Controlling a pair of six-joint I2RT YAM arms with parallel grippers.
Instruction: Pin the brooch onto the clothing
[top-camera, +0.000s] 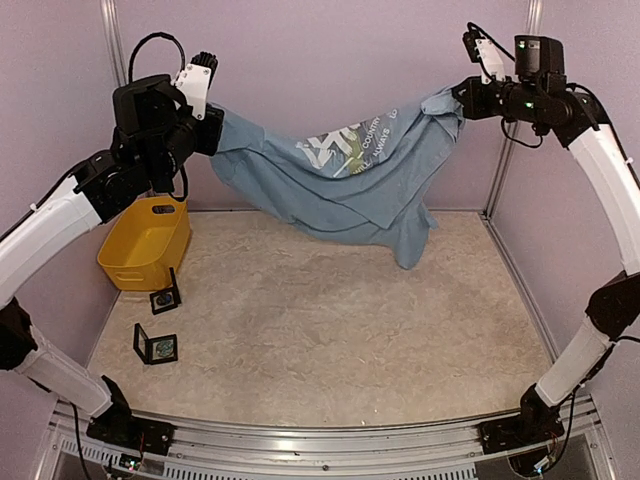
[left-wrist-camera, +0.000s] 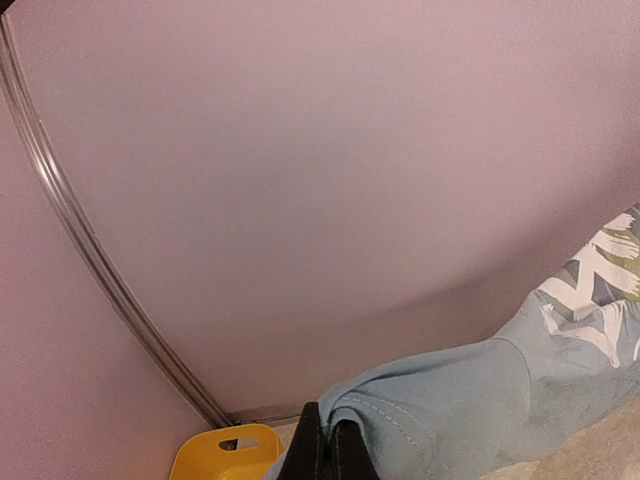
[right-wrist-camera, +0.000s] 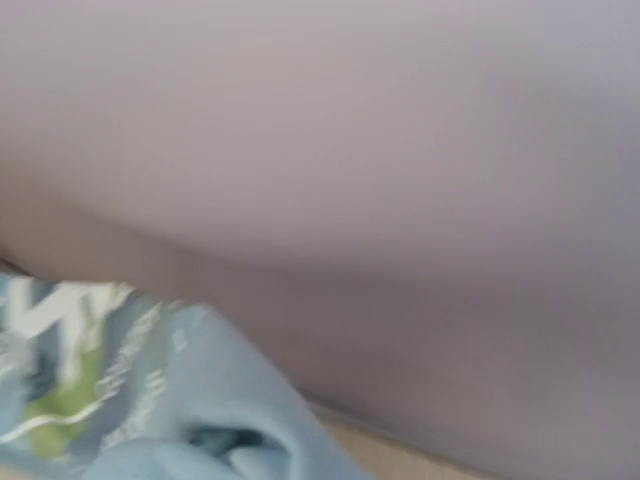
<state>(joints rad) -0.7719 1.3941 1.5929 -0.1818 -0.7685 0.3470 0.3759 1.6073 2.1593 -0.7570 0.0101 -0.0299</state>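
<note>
The clothing (top-camera: 340, 175), a light blue T-shirt with white lettering and green streaks, hangs in the air, stretched between both arms above the back of the table. My left gripper (top-camera: 212, 130) is shut on its left end; in the left wrist view the black fingers (left-wrist-camera: 322, 452) pinch a stitched hem of the clothing (left-wrist-camera: 470, 400). My right gripper (top-camera: 463, 98) is shut on the right end. The right wrist view is blurred, shows mostly the wall with the clothing (right-wrist-camera: 150, 400) at the lower left, and hides the fingers. Two small black open cases (top-camera: 165, 298) (top-camera: 157, 345) at the table's left each hold a small piece, apparently a brooch.
A yellow bin (top-camera: 145, 240) stands at the left, under my left arm, and its rim shows as the yellow bin (left-wrist-camera: 225, 455) in the left wrist view. Purple walls with metal posts (top-camera: 500, 160) close the back and sides. The shirt's lowest fold (top-camera: 412, 245) hangs close to the tabletop.
</note>
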